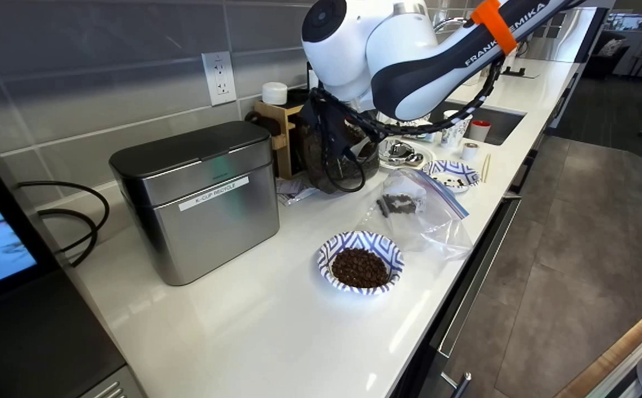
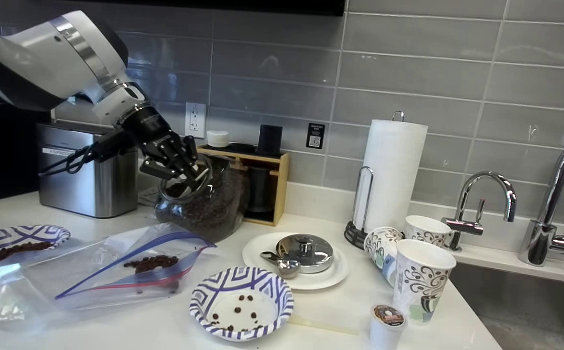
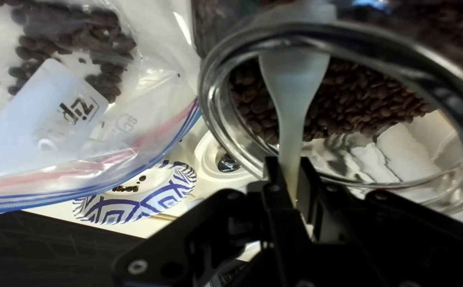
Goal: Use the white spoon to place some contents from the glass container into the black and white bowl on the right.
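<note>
The glass container (image 2: pixel 223 204), a rounded clear jar full of dark brown beans, lies tilted with its mouth facing my gripper. It also shows in an exterior view (image 1: pixel 316 160). My gripper (image 3: pixel 289 169) is shut on the handle of the white spoon (image 3: pixel 293 91). The spoon head is inside the jar mouth, over the beans; its tip is blurred behind the rim and glass. One patterned white bowl (image 2: pixel 239 276) holds a few beans and also shows in the wrist view (image 3: pixel 147 201). Another patterned bowl (image 1: pixel 360 239) is well filled with beans.
A clear zip bag (image 2: pixel 111 272) with some beans lies between the bowls. A white plate (image 2: pixel 333 272) bears a metal lid and scoop. Paper cups (image 2: pixel 422 272), a paper towel roll (image 2: pixel 393 175), a steel bin (image 1: pixel 215 221) and a wooden shelf (image 2: pixel 282 194) stand around.
</note>
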Action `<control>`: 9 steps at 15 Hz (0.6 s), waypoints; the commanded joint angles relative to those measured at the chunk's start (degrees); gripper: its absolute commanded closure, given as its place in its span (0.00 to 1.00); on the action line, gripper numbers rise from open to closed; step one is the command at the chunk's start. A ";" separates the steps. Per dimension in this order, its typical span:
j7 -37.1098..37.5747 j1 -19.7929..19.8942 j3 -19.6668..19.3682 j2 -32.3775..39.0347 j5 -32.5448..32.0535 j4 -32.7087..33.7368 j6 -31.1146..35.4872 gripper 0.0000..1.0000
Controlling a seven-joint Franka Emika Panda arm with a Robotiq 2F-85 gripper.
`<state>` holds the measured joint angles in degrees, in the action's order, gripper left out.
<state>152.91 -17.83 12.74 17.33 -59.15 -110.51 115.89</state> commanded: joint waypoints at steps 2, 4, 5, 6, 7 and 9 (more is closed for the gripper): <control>2.27 -0.52 -0.53 2.51 1.62 2.37 -0.57 0.97; 2.32 -0.36 -0.47 2.63 2.76 2.53 -0.06 0.97; 2.38 -0.26 -0.48 2.54 3.38 2.50 0.21 0.97; 2.39 -0.17 -0.51 2.44 4.04 2.50 0.42 0.97; 2.42 -0.10 -0.58 2.31 4.60 2.51 0.58 0.97; 2.31 0.09 -0.73 2.22 6.11 2.65 1.00 0.97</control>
<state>154.20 -17.78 12.46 18.64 -55.66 -108.85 115.89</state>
